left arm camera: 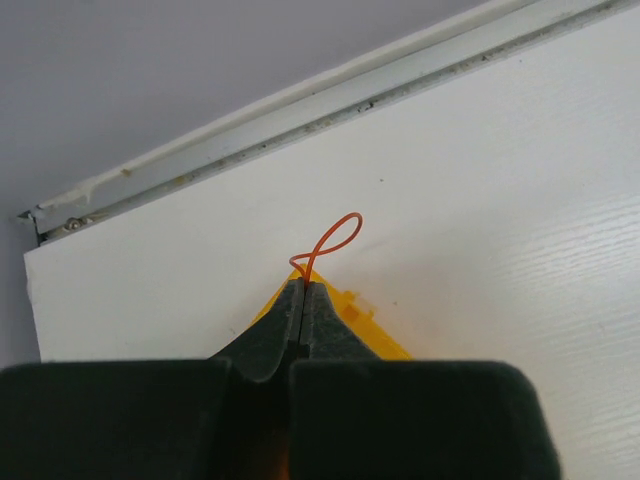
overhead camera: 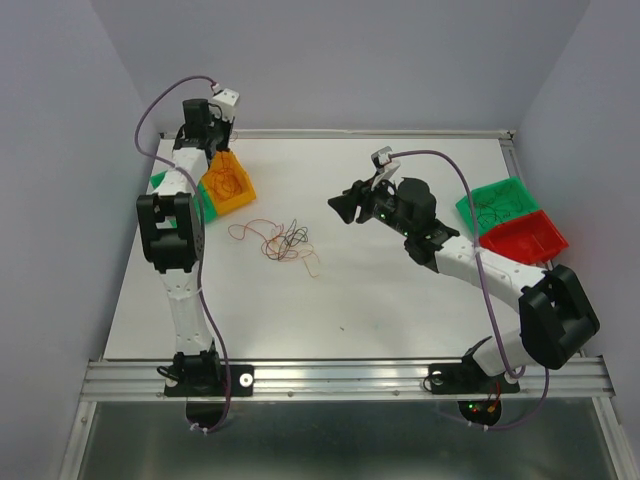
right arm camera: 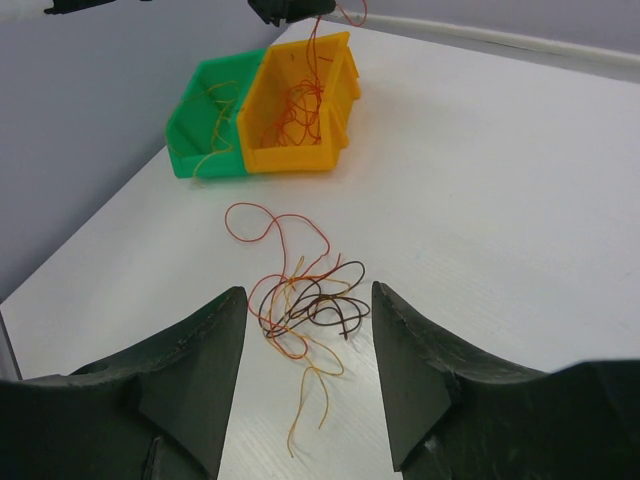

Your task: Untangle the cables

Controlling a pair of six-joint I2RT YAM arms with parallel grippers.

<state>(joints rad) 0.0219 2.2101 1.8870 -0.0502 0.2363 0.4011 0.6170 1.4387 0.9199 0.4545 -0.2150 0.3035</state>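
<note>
On the white table [overhead camera: 400, 290], left of centre, lies the tangle [overhead camera: 285, 240] of thin cables: black, orange and red strands knotted in a loose heap. From above, its long axis runs roughly left to right. A red loop reaches out on the left, and an orange tail trails toward the near right. It lies flat, and neither gripper touches it.

The right gripper [overhead camera: 345, 205] hangs over the middle of the table, to the right of the tangle and pointing left toward it. Its jaws are partly open with nothing between them. In its wrist view the tangle [right arm camera: 305, 305] shows through the gap between its fingers.

The left gripper [left arm camera: 303, 290] is up at the far left, above the orange bin [overhead camera: 228, 182]. Its jaws are pinched tight on an orange wire [left arm camera: 330, 245]. A small loop of that wire sticks out past the fingertips toward the table's far edge. In the right wrist view the wire hangs down into the orange bin, which holds more orange strands. A left green bin [right arm camera: 205, 125] touches its side. A right green bin [overhead camera: 497, 205] and a red bin [overhead camera: 525, 238] sit together at the right edge.
</note>
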